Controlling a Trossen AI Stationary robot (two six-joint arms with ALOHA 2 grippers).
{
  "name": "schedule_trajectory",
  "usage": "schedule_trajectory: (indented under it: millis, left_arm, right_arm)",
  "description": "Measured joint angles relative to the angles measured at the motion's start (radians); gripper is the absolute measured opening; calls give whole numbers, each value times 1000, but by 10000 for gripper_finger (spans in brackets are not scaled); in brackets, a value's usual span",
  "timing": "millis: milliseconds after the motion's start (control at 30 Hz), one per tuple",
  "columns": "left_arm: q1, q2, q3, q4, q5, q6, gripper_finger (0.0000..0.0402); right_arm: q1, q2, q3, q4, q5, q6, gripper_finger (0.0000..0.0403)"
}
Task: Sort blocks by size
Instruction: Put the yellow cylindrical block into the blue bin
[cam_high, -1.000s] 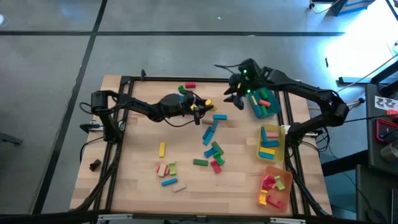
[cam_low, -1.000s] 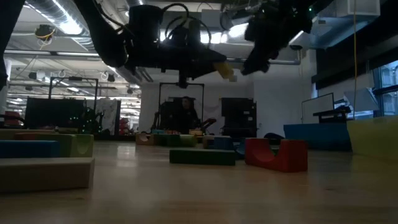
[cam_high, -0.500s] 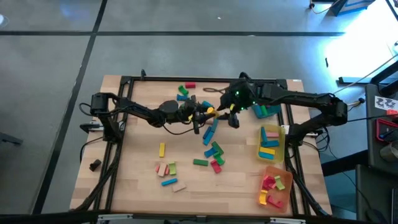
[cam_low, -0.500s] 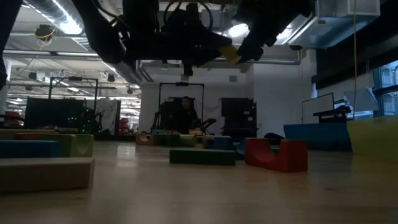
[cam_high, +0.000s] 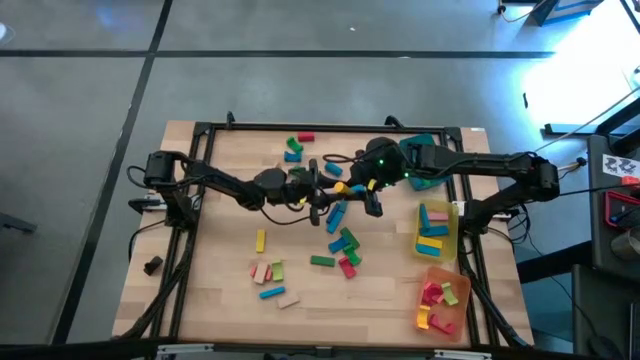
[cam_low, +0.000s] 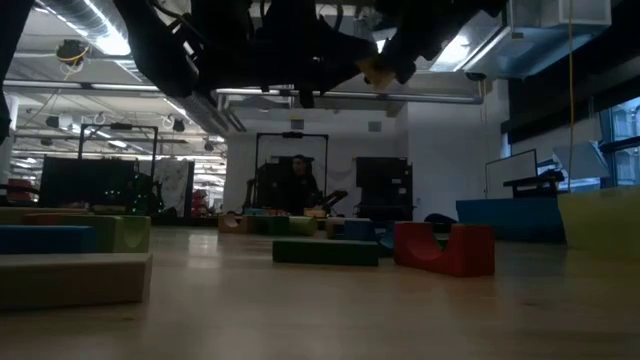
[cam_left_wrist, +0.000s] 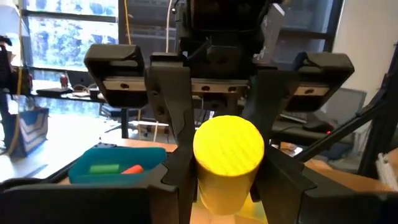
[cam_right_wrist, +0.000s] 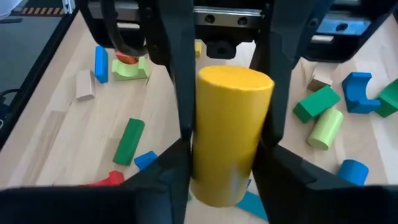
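Observation:
A yellow cylinder block (cam_high: 345, 186) hangs in the air over the middle of the table, between my two grippers. My left gripper (cam_high: 333, 190) reaches it from the table's left, and my right gripper (cam_high: 360, 192) meets it from the right. Both are shut on it. In the low view the cylinder (cam_low: 378, 72) shows high above the tabletop. Loose blocks of several colours (cam_high: 340, 240) lie on the wood below, with more at the near left (cam_high: 268, 272) and the far side (cam_high: 295, 146). My left gripper pinches the cylinder's curved side (cam_left_wrist: 208, 186) between its two fingers, which come in about level from the table's left. The cylinder is tilted well over, its round top (cam_left_wrist: 227, 147) showing, lifted clear of the table. My right gripper pinches the same cylinder's curved side (cam_right_wrist: 202, 163) between its two fingers. They slant down from the table's right, facing the left gripper's fingers (cam_right_wrist: 177, 68). The cylinder stays tilted and clear of the table.
Three trays line the right side: a teal tray (cam_high: 428, 166) at the far end, a yellow tray (cam_high: 452, 232) in the middle and an orange tray (cam_high: 450, 272) nearest, each with blocks in it. A small dark lump (cam_high: 152, 265) lies beyond the table's left edge.
My right gripper has swung from the teal tray toward the table's left, met the left gripper over the middle and closed around the yellow cylinder. My left gripper has carried the cylinder a little toward the near side and rolled somewhat. The cylinder stays clear of the table.

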Motion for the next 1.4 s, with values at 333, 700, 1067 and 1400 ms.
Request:
schedule_trajectory:
  millis: [333,700,1067,1400]
  left_arm:
    - [-11,0,0,-5,4,-3,166]
    - [-6,0,0,-163,-6,-21,240]
    - [-26,-19,0,-275,8,-32,241]
    - [-54,-305,0,-868,6,-104,241]
  right_arm:
    - [-1,0,0,-9,5,23,134]
    - [1,0,0,-200,350,-8,136]
    - [-165,0,0,-530,781,-27,136]
    - [-484,0,-46,-534,704,-59,136]
